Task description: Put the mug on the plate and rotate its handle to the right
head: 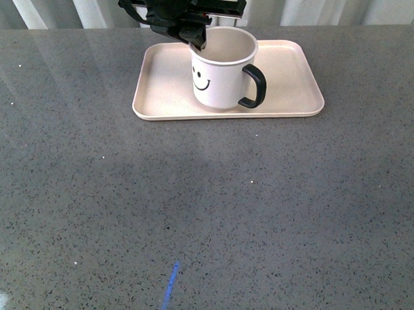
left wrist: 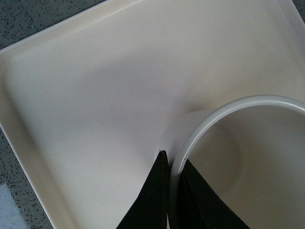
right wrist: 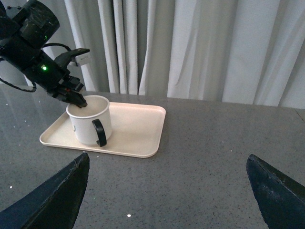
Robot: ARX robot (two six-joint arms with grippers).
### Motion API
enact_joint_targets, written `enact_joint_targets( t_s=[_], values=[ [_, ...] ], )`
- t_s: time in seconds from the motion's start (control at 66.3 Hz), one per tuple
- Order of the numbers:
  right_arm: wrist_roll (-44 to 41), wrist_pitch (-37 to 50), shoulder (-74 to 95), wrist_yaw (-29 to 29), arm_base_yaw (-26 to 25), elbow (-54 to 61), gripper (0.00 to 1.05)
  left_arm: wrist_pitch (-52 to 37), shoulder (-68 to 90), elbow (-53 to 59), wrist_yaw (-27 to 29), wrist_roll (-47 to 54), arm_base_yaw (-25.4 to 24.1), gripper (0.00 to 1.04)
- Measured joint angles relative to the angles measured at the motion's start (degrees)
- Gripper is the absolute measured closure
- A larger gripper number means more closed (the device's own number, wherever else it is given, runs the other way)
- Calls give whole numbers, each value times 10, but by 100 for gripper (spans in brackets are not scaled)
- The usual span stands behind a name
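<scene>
The white mug (head: 220,81) with its smiley face stands upright on the pale plate (head: 294,88) at the far middle of the table. Its black handle (head: 253,86) points right and a little toward the front. My left gripper (head: 198,39) is shut on the mug's rim at its back left, one finger inside and one outside (left wrist: 155,195). The rim (left wrist: 209,126) and the plate's floor (left wrist: 95,81) fill the left wrist view. My right gripper (right wrist: 167,191) is open and empty, off to the side; its view shows the mug (right wrist: 88,119), handle (right wrist: 99,132) and plate (right wrist: 138,129).
The grey speckled table (head: 196,218) spreads in front of the plate. Pale curtains (right wrist: 190,47) hang behind the table's far edge. A blue light streak (head: 170,287) lies on the table near the front.
</scene>
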State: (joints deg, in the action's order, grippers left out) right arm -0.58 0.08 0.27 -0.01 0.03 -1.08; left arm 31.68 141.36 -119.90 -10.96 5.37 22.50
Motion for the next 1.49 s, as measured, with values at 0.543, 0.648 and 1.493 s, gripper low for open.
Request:
enact_joint_targets(
  t_s=[0.543, 0.648, 1.493],
  values=[
    [0, 0, 0, 0, 0, 0, 9, -5, 7, 0, -5, 6, 3, 103],
    [0, 0, 0, 0, 0, 0, 9, -7, 12, 0, -6, 6, 3, 103],
    [0, 0, 0, 0, 0, 0, 9, -52, -5, 40, -23, 7, 14, 32]
  ],
)
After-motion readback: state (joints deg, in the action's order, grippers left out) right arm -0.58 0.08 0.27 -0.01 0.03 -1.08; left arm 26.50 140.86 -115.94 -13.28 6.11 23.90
